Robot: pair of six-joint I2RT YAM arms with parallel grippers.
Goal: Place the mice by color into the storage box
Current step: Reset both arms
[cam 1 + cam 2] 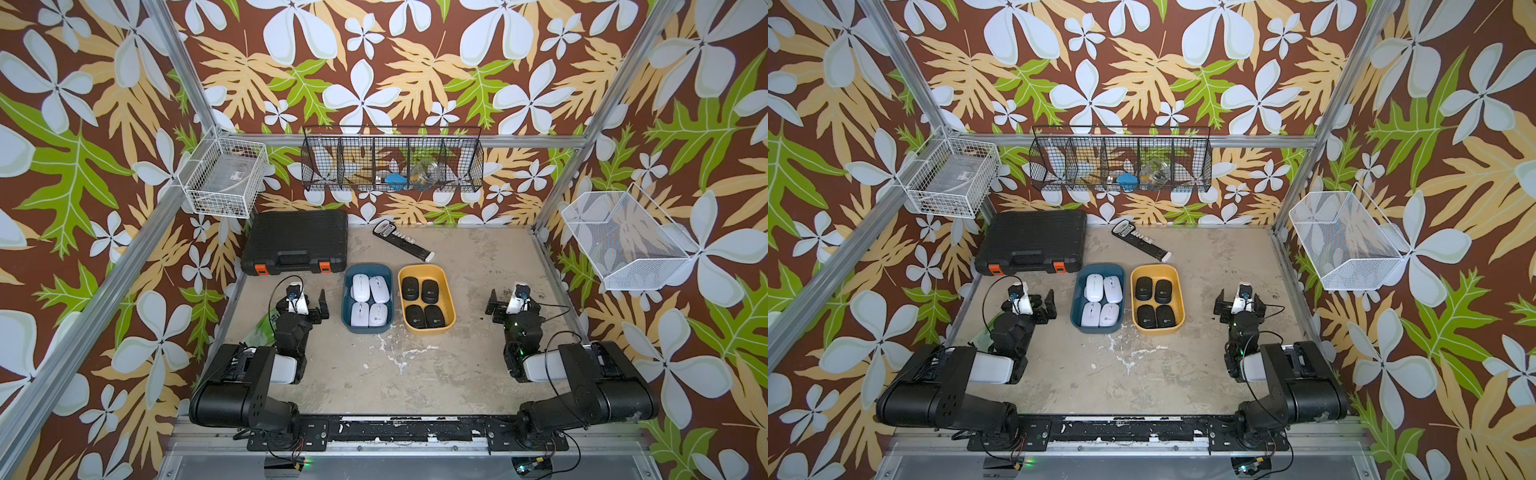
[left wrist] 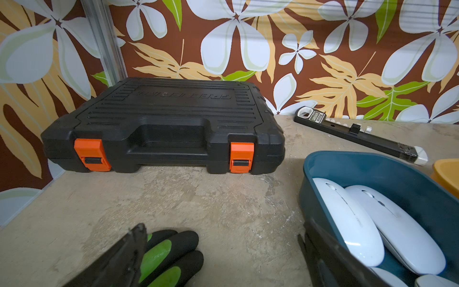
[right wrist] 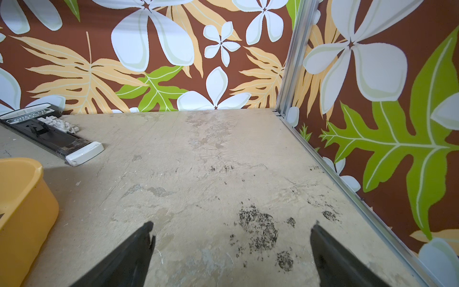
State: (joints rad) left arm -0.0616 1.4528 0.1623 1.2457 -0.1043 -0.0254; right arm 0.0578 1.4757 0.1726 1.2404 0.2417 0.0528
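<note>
As I stood watching, the left end effector (image 2: 221,233) hung with its jaws spread wide and empty just beside the blue tray (image 1: 368,329), where four white mice (image 1: 360,287) lay packed two by two. Next to it, the yellow tray (image 1: 430,329) carried four black mice (image 1: 429,291) the same way, so the sorting looked finished. These mice seemed light, rigid and low; the glossy white shells looked slippery, so I would have pinched one across its long sides at mid-body. Farthest right, the right end effector (image 3: 232,225) gaped wide over the bare surface (image 3: 223,161), holding nothing.
</note>
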